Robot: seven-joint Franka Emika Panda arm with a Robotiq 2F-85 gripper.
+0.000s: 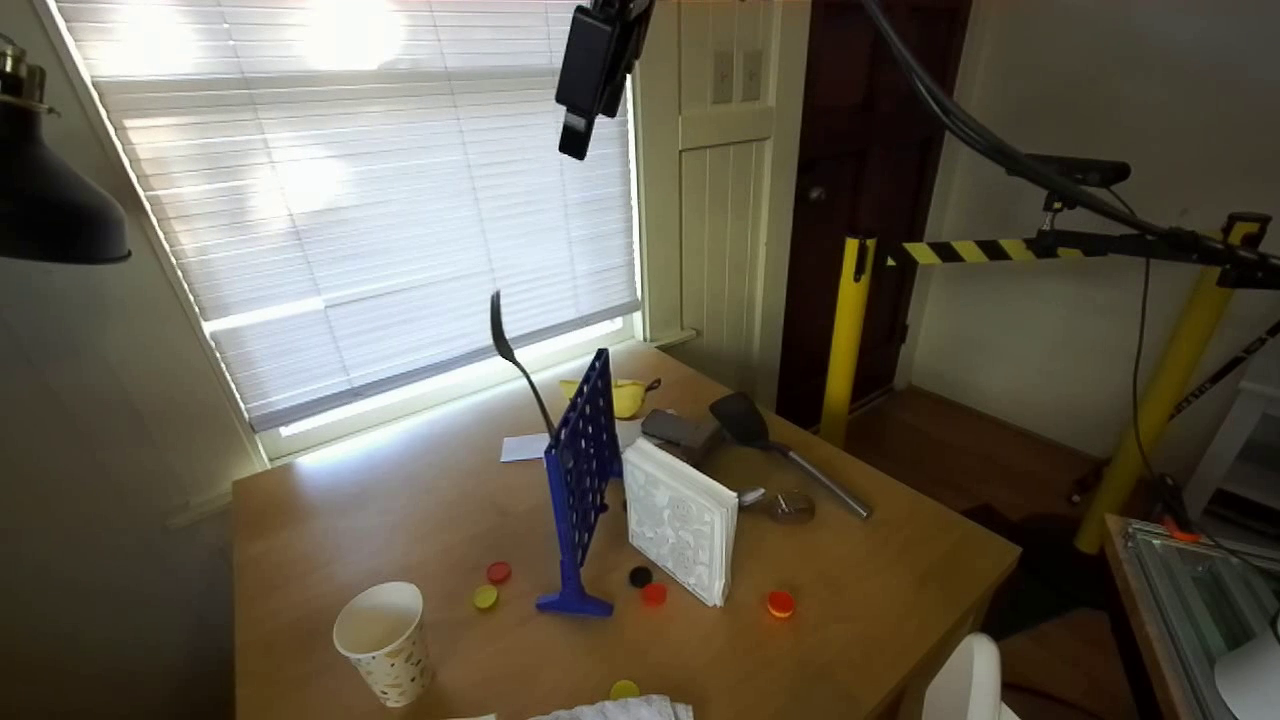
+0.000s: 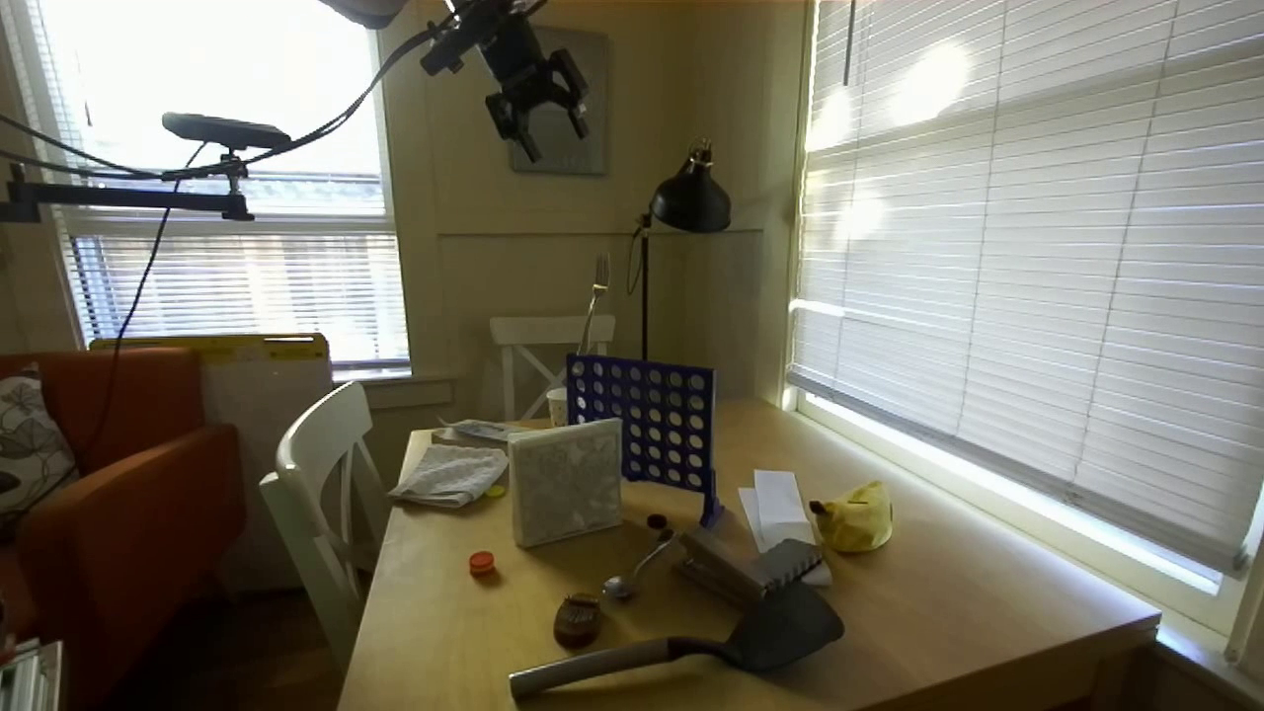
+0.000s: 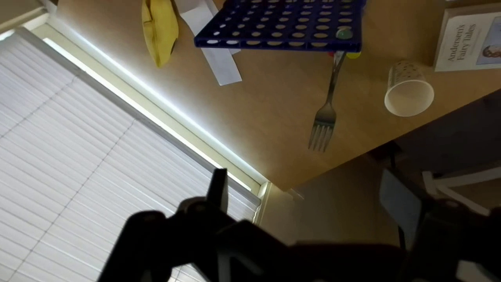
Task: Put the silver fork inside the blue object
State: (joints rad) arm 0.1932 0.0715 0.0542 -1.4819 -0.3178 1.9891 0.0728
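Note:
The blue object [image 1: 583,460], a blue grid panel on its foot, stands upright on the table; it also shows in an exterior view [image 2: 647,403] and the wrist view [image 3: 274,45]. The silver fork [image 1: 512,355] stands tilted, tines up, with its handle end at the panel's top edge near one end; it also shows in an exterior view [image 2: 592,301] and the wrist view [image 3: 325,115]. The handle's lower part is hidden by the panel. My gripper [image 2: 557,146] is open and empty, high above the table and apart from the fork. In the wrist view, its fingers [image 3: 303,184] are wide apart.
A white box [image 1: 682,520] stands beside the blue panel. A paper cup [image 1: 385,640], a black spatula [image 2: 790,627], a spoon [image 2: 637,571], a yellow pouch [image 2: 855,518], white papers [image 2: 780,504] and several small discs lie around. A book [image 3: 467,39] shows in the wrist view.

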